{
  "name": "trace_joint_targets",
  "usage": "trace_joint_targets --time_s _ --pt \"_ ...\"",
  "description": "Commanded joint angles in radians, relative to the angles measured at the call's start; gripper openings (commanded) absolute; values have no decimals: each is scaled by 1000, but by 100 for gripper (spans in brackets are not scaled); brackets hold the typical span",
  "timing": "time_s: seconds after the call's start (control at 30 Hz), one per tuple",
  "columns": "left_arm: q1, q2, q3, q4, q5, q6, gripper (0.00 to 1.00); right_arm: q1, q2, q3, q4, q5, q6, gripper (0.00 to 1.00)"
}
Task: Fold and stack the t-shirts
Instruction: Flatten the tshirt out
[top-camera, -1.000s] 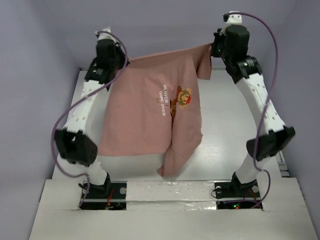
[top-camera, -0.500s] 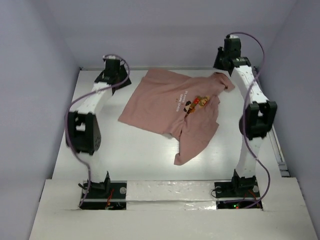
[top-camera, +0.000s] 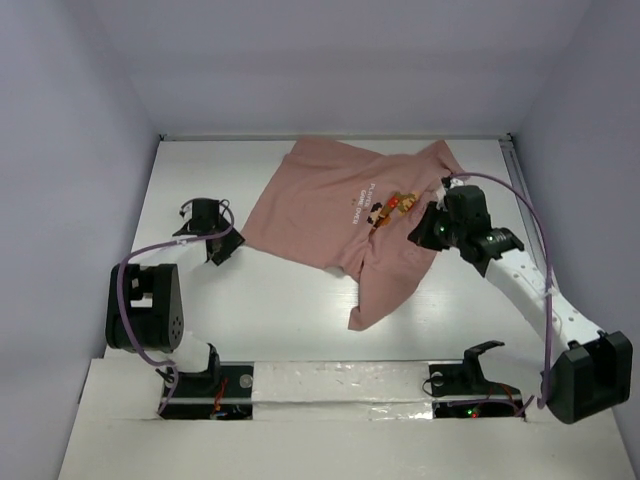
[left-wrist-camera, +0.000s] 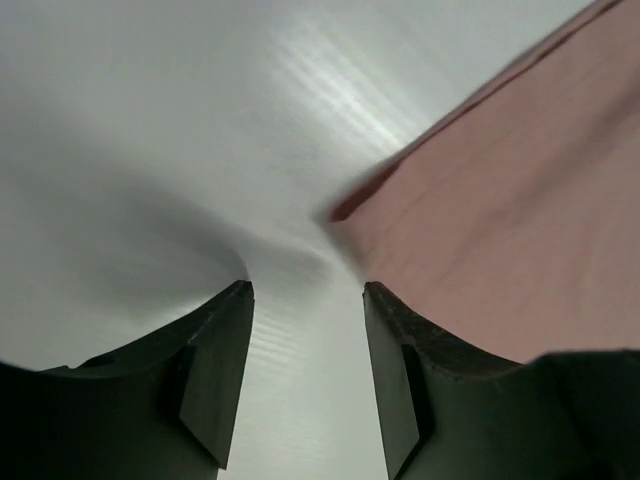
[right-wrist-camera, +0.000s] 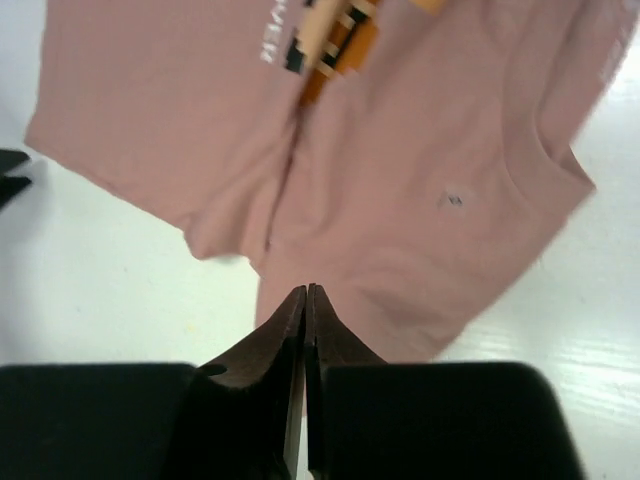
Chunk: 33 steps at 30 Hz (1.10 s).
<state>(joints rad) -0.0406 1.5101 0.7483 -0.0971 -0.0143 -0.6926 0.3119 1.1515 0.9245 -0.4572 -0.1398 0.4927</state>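
Observation:
The salmon-pink t-shirt (top-camera: 320, 205) lies spread but rumpled at the back middle of the table, print up, with one part folded towards the front (top-camera: 385, 285). My left gripper (top-camera: 222, 248) is low over the table, just left of the shirt's left corner, open and empty. In the left wrist view the gripper (left-wrist-camera: 307, 290) has bare table between its jaws and the shirt (left-wrist-camera: 520, 210) is to the right. My right gripper (top-camera: 420, 232) hovers over the shirt's right side. In the right wrist view it (right-wrist-camera: 305, 290) is shut on nothing, above the shirt (right-wrist-camera: 400, 200).
The white table (top-camera: 270, 320) is boxed in by pale walls at the left, back and right. The left arm's elbow (top-camera: 145, 305) rests near the front left. The right arm (top-camera: 530, 295) stretches along the right side, and the arm bases (top-camera: 330, 385) are at the front edge.
A second ago both grippers held the shirt stretched up between them. It now lies on the table, released, and both arms have pulled back from the far edge towards the front.

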Motion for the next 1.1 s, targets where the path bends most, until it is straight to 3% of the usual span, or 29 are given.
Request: trace_joint_targets --time_s 0.0,0.1,0.27,0.37,0.43,0.5,0.53,0.57,0.7,0.8,0.9,1.0,1.03,1.07 --pt "-7 4 -3 166 71 -57 45 -8 -110 -84 -37 -3 33 11" --pt "-7 50 -3 203 79 -76 44 -8 -139 -185 -44 11 81 21" --pt "-7 99 5 231 93 -87 40 -8 -180 -288 -17 32 138 27" --pt "-7 105 16 229 80 -87 37 -8 -176 -317 -27 95 164 36" --pt "-7 107 23 234 65 -87 24 -8 -159 -323 -47 129 194 40" --pt "-7 113 37 244 51 -87 20 -8 -125 -332 -61 134 236 45" --pt "-7 119 43 252 53 -85 5 -8 -113 -338 -64 166 248 48" --pt "-7 119 54 255 57 -82 0 -8 -101 -355 -52 169 257 49" --pt "-7 92 83 235 48 -56 0 -8 -15 -368 38 147 277 53" --pt "-7 4 88 186 -14 -6 0 -46 109 -352 133 152 290 50" --pt "2 -39 80 163 -32 39 0 -56 148 -328 204 169 264 42" --pt "2 -77 62 154 -35 53 0 -56 169 -283 290 193 224 41" --pt "2 -83 60 155 -33 53 0 -56 184 -267 302 183 213 38" --pt "2 -85 57 155 -30 50 0 -56 226 -230 310 175 198 30"
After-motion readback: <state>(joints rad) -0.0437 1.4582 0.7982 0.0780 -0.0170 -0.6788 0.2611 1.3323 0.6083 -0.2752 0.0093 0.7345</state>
